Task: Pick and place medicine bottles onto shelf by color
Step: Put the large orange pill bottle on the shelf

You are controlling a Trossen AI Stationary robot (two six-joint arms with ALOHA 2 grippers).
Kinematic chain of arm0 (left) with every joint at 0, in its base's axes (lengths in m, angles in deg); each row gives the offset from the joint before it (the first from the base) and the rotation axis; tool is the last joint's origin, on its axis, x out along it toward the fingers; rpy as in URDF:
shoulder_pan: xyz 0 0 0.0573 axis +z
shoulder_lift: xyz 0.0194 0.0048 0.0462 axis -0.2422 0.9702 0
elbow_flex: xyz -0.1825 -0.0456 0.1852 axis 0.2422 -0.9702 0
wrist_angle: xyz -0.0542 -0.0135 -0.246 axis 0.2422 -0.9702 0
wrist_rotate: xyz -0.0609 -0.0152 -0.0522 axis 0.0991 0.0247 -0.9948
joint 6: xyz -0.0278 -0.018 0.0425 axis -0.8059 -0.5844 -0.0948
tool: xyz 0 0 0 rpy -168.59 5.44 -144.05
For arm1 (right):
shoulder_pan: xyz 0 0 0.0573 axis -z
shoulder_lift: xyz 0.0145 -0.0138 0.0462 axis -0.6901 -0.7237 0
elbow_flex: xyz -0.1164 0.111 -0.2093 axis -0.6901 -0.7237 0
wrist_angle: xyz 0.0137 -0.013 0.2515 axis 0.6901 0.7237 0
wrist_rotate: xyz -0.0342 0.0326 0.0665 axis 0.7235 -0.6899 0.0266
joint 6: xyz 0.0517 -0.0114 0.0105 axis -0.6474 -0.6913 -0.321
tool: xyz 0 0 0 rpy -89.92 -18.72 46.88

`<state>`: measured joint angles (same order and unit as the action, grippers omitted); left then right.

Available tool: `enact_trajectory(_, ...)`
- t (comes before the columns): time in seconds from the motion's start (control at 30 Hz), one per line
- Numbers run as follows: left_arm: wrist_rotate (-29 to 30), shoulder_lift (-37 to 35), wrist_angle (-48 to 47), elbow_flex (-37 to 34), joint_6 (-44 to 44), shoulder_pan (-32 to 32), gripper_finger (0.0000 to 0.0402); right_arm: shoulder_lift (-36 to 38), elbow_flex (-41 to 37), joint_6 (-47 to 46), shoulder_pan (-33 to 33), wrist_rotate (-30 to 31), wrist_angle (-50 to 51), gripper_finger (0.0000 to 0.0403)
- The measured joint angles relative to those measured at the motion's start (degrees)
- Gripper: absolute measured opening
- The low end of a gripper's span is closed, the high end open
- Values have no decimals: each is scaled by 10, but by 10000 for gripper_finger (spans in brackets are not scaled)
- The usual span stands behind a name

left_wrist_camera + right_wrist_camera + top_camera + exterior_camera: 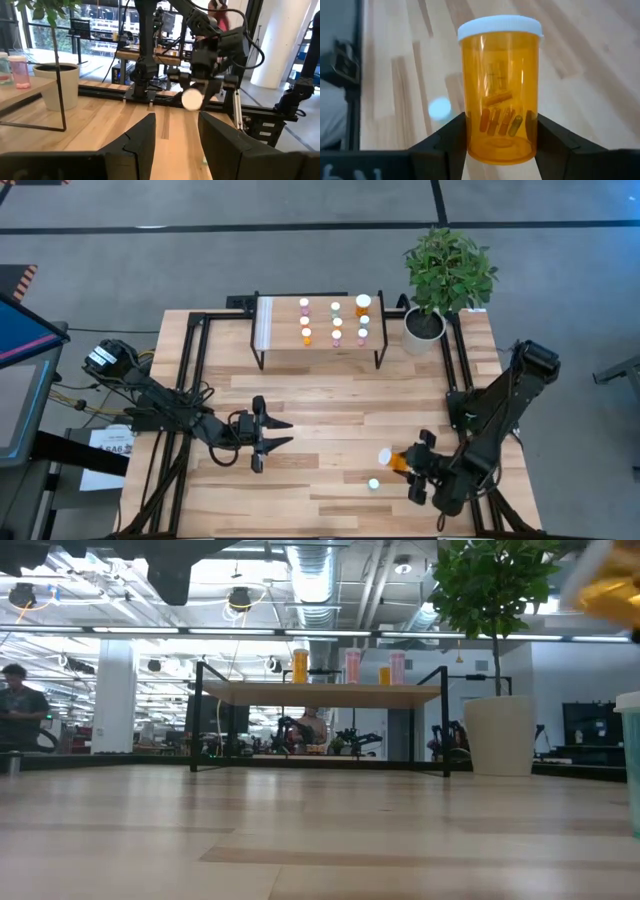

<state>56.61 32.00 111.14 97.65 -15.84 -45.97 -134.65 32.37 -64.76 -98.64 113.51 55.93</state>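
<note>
My right gripper (408, 464) is shut on an orange medicine bottle (500, 90) with a white cap (385, 455), at the table's near right. A tiny bottle (373, 483) stands on the table just near of it; it shows at the right edge of the low view (630, 765). Several bottles (335, 322) stand on the light-wood shelf (280, 330) at the far middle. My left gripper (288, 433) is open and empty over the table's middle left, pointing toward the right arm. My right gripper pinches the orange bottle's lower body, near its base (470, 145), between its two fingers (445, 137). The bottle reaches out forward along the fingers, cap toward the table's left. It is lifted clear of the table (605, 585).
A white pot with a green plant (424, 326) stands right of the shelf at the far right. Black frame rails (190, 380) run along the table's left and right sides. Bare wood lies between the shelf and the grippers.
</note>
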Motion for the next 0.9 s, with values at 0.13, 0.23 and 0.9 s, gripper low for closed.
enact_trajectory(0.13, 0, 0, 3, 2, -7, 2, 137, 23, 0, 27, 0, 45, -8, 196)
enact_trajectory(0.23, -21, 0, -15, 23, -8, 11, 142, 32, 0, 50, 10, 58, -16, 191)
enact_trajectory(0.9, -160, 171, -406, 384, 2, 100, 302, 32, 0, 320, 124, 28, -229, 201)
